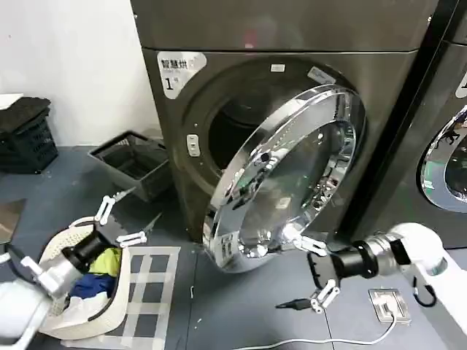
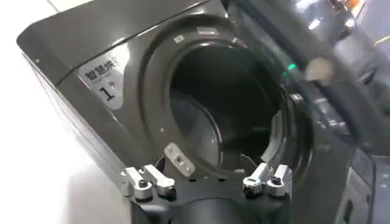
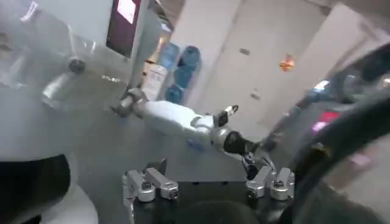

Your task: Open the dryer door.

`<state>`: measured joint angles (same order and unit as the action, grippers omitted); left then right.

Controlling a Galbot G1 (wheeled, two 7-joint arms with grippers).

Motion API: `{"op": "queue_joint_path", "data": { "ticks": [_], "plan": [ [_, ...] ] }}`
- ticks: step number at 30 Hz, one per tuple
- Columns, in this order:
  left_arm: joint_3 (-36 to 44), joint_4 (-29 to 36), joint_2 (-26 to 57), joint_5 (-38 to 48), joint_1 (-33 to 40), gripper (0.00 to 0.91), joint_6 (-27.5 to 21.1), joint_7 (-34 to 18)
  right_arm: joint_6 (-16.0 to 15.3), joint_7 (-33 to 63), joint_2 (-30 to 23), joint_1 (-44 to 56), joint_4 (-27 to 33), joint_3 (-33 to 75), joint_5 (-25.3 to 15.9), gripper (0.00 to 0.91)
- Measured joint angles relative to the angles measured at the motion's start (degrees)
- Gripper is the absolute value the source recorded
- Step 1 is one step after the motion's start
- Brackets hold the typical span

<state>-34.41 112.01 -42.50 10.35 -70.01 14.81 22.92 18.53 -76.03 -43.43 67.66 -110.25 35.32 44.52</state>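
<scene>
Your right tool (image 1: 314,271), fingers spread, sits at the dryer door (image 1: 288,182) lower rim; door already ajar. Left tool (image 1: 120,219), spread, moves farther off.

A dark grey floor (image 1: 241,306) carries the bronze dryer (image 1: 219,95), a grey wire basket (image 1: 133,162), a white laundry basket (image 1: 87,292), taped white squares (image 1: 157,292) and a cable (image 1: 306,341).
</scene>
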Motion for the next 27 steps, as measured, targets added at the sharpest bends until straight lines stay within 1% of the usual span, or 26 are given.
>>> {"op": "queue_joint_path", "data": {
  "ticks": [4, 6, 11, 14, 16, 19, 22, 24, 27],
  "plan": [
    [4.89, -3.59, 1.67, 1.1, 5.74, 0.907, 1.18, 0.15, 3.59, 6.78, -3.07, 7.98, -2.19, 7.26, -3.09, 0.907],
    [7.81, -5.32, 2.17, 1.01, 8.72, 0.907, 2.07, 0.61, 4.71, 10.13, -4.94, 11.9, -3.23, 10.76, -4.29, 0.907],
    [14.93, -7.84, 2.51, 0.04, 15.38, 0.907, 3.75, 2.38, 7.87, 22.29, -11.4, 22.21, -6.28, 19.86, -8.88, 0.907],
    [19.18, -8.56, 2.5, -0.03, 18.97, 0.907, 4.54, 3.37, 7.97, 30.69, -15.48, 26.99, -7.73, 24.15, -12.04, 0.907],
    [21.77, -9.0, 2.5, 0.02, 21.07, 0.907, 5.1, 3.86, 7.09, 37.71, -18.58, 30.13, -8.7, 26.85, -15.15, 0.907],
    [25.2, -9.65, 2.46, 0.11, 23.89, 0.907, 5.99, 4.46, 4.91, 47.44, -23.04, 33.77, -9.57, 30.23, -17.85, 0.907],
    [28.7, -10.14, 2.23, 0.38, 26.41, 0.907, 6.76, 4.95, 1.12, 54.6, -27.42, 35.07, -9.98, 33.69, -19.75, 0.907],
    [31.05, -10.43, 1.93, 0.44, 28.01, 0.907, 7.08, 5.09, -1.94, 59.47, -30.41, 35.21, -9.91, 36.5, -22.45, 0.907],
    [34.51, -10.77, 1.36, 0.44, 30.41, 0.907, 7.34, 5.31, -5.12, 64.56, -33.87, 34.85, -9.27, 40.14, -26.05, 0.907]
  ]
}}
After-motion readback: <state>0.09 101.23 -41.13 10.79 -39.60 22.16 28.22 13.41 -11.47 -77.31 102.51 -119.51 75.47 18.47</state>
